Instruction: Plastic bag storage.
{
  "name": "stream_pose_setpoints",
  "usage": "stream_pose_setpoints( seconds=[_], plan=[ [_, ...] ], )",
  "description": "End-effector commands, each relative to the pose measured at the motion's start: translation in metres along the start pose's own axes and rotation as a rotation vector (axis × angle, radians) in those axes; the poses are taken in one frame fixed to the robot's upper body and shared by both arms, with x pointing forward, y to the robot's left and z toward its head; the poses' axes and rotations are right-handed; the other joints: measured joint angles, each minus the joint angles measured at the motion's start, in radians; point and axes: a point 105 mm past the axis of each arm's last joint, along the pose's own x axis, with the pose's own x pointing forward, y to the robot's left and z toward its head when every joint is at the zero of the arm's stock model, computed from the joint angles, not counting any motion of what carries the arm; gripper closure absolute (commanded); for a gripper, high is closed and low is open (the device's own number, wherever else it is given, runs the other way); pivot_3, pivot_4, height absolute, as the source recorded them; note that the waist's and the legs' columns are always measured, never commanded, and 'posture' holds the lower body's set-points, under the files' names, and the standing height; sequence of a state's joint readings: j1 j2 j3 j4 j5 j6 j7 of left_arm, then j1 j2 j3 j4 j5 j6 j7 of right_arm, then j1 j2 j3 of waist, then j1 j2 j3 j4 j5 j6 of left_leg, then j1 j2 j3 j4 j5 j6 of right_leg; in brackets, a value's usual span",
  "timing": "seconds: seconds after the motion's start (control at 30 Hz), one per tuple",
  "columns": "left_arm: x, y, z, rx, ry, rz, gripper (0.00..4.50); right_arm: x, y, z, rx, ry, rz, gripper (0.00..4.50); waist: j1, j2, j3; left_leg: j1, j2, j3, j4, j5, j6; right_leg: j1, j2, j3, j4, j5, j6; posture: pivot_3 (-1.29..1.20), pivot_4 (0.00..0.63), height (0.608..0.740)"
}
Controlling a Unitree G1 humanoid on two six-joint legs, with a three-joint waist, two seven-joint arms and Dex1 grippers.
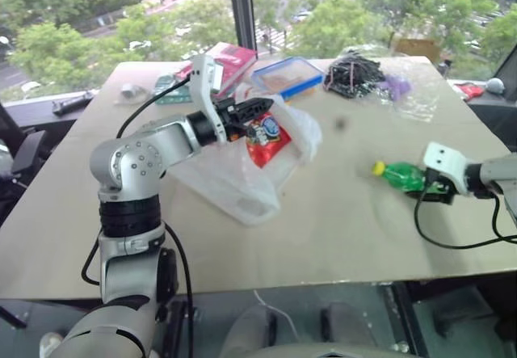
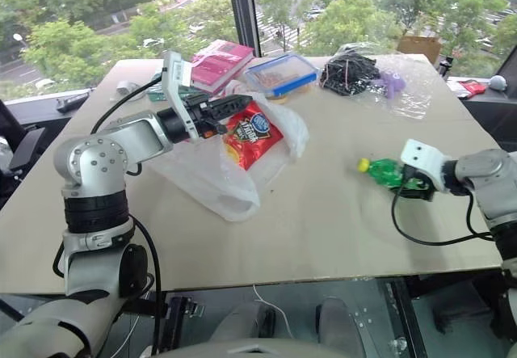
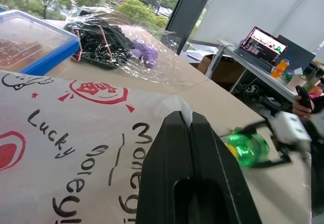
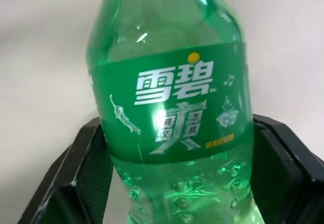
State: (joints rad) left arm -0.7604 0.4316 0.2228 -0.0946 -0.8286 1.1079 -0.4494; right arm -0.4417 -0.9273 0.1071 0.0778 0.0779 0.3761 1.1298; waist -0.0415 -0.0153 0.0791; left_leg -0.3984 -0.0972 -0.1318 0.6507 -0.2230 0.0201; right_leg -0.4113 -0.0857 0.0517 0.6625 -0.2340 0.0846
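Pale surface (image 1: 339, 212) under everything, cluttered along the far edge and left bare in the middle for working.

On it, left of centre: the plastic bag (image 1: 234, 184), printed white film slumped flat at its near end, lifted at its far rim. Raised that way, by the look of it, to keep the mouth open for loading. Already inside near the mouth: a red snack packet (image 2: 250, 136).

At that rim: left gripper (image 1: 260, 107), jaws pressed together on a fold of the film, reaching level.

Well apart, near the right edge: green Sprite bottle (image 1: 400, 175), lying on its side, yellow cap toward the bag. Probably next to go in.

Around its body: right gripper (image 1: 420, 182), jaws spread wide, one on each flank; already gripping it.
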Motion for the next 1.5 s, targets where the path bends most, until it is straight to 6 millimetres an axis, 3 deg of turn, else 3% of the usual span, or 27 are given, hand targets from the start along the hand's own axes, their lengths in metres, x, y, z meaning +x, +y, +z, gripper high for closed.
stream_pose_setpoints(
  seconds=[0.03, 0.1, 0.17, 0.4, 0.6, 0.73, 0.93, 1.07, 1.1, 1.13, 1.17, 1.23, 1.33, 1.5],
  plan=[
    [0.001, -0.006, 0.011, 0.03, -0.028, -0.025, 4.5, -0.017, 0.019, 0.072, -0.049, -0.204, -0.025, 1.42, 0.002, 0.001, -0.001, 0.0, 0.0, 0.0, 0.0, 0.0, 0.0, 0.0, 0.0, 0.0, 0.0, 0.0, 0.0, 0.0, 0.0, 0.74],
    [0.004, -0.008, 0.012, 0.031, -0.024, -0.039, 4.5, -0.008, 0.049, 0.102, -0.036, -0.284, 0.037, 1.42, 0.003, 0.001, -0.002, 0.0, 0.0, -0.001, 0.001, 0.0, 0.0, 0.001, 0.0, -0.001, 0.0, 0.0, 0.0, 0.0, 0.0, 0.74],
    [0.005, -0.012, 0.012, 0.03, -0.016, -0.068, 4.5, 0.006, 0.065, 0.125, 0.011, -0.334, 0.046, 1.42, 0.004, 0.001, -0.002, 0.001, 0.001, -0.002, 0.001, 0.0, 0.0, 0.001, 0.001, -0.002, 0.001, 0.0, 0.0, 0.0, 0.0, 0.74],
    [0.001, -0.019, 0.016, 0.041, -0.009, -0.112, 4.5, 0.058, 0.054, 0.166, 0.024, -0.325, -0.066, 1.42, 0.014, 0.0, -0.003, 0.001, -0.002, -0.002, 0.003, 0.0, 0.0, 0.002, -0.001, -0.001, 0.0, 0.002, 0.002, 0.0, 0.0, 0.74],
    [-0.007, -0.023, 0.016, 0.049, 0.002, -0.126, 4.5, 0.097, 0.043, 0.179, 0.0, -0.291, -0.104, 1.42, 0.004, 0.0, -0.003, 0.001, -0.002, -0.002, 0.001, 0.0, 0.0, 0.0, -0.001, -0.001, 0.0, 0.002, 0.001, 0.0, 0.0, 0.74],
    [-0.007, -0.018, 0.01, 0.068, 0.011, -0.062, 4.5, 0.118, 0.063, 0.224, -0.088, -0.398, -0.049, 1.42, -0.018, 0.0, -0.004, 0.0, -0.001, 0.0, -0.001, 0.0, 0.0, -0.002, 0.0, 0.001, 0.001, 0.002, 0.001, 0.0, 0.0, 0.74],
    [-0.006, -0.019, 0.007, 0.063, -0.001, -0.044, 4.5, 0.147, 0.085, 0.271, -0.153, -0.566, -0.051, 1.42, -0.048, -0.001, -0.006, 0.001, -0.001, -0.001, -0.002, 0.0, 0.0, -0.002, 0.001, 0.001, 0.001, 0.002, 0.0, 0.0, 0.0, 0.74],
    [-0.008, -0.014, 0.007, 0.059, -0.004, -0.014, 4.5, 0.168, 0.088, 0.277, -0.119, -0.609, -0.063, 1.42, -0.054, -0.002, -0.007, 0.001, -0.001, -0.002, -0.001, 0.0, 0.0, -0.002, 0.001, 0.0, 0.001, 0.003, 0.0, 0.0, 0.0, 0.74],
    [-0.009, -0.013, 0.007, 0.059, -0.004, -0.011, 4.5, 0.172, 0.086, 0.275, -0.114, -0.612, -0.07, 0.92, -0.054, -0.003, -0.007, 0.002, -0.001, -0.002, -0.001, 0.0, 0.0, -0.002, 0.001, 0.0, 0.001, 0.003, 0.0, 0.0, 0.0, 0.74],
    [-0.009, -0.013, 0.006, 0.059, -0.005, -0.009, 4.5, 0.176, 0.085, 0.273, -0.121, -0.607, -0.074, 0.38, -0.054, -0.003, -0.007, 0.001, -0.001, -0.002, -0.001, 0.0, 0.0, -0.002, 0.001, 0.0, 0.001, 0.003, 0.0, 0.0, 0.15, 0.74],
    [-0.009, -0.013, 0.006, 0.059, -0.005, -0.007, 4.5, 0.179, 0.084, 0.27, -0.139, -0.597, -0.082, 0.06, -0.045, -0.003, 0.027, 0.001, -0.001, -0.002, -0.001, 0.0, 0.0, -0.002, 0.001, 0.0, 0.001, 0.003, 0.0, 0.0, 0.15, 0.74],
    [-0.01, -0.012, 0.006, 0.057, -0.009, 0.002, 4.5, 0.181, 0.078, 0.264, -0.164, -0.585, -0.105, 0.06, -0.044, 0.0, 0.04, 0.009, 0.0, -0.002, -0.005, -0.002, 0.003, 0.006, 0.002, 0.001, -0.003, 0.004, 0.001, 0.0, 0.15, 0.74],
    [-0.011, -0.007, 0.006, 0.051, -0.016, 0.027, 4.5, 0.174, 0.072, 0.257, -0.214, -0.585, -0.11, 0.06, -0.041, 0.001, 0.043, 0.004, 0.0, -0.004, -0.004, 0.0, 0.001, -0.001, 0.003, 0.0, 0.001, 0.005, 0.0, 0.0, 0.15, 0.74],
    [-0.009, 0.0, 0.005, 0.041, -0.026, 0.056, 4.5, 0.137, 0.07, 0.25, -0.184, -0.65, -0.052, 0.06, -0.036, 0.002, 0.044, -0.001, 0.0, -0.003, -0.004, 0.0, 0.0, -0.003, 0.002, 0.001, -0.001, 0.004, 0.0, 0.0, 0.15, 0.74]
  ],
)
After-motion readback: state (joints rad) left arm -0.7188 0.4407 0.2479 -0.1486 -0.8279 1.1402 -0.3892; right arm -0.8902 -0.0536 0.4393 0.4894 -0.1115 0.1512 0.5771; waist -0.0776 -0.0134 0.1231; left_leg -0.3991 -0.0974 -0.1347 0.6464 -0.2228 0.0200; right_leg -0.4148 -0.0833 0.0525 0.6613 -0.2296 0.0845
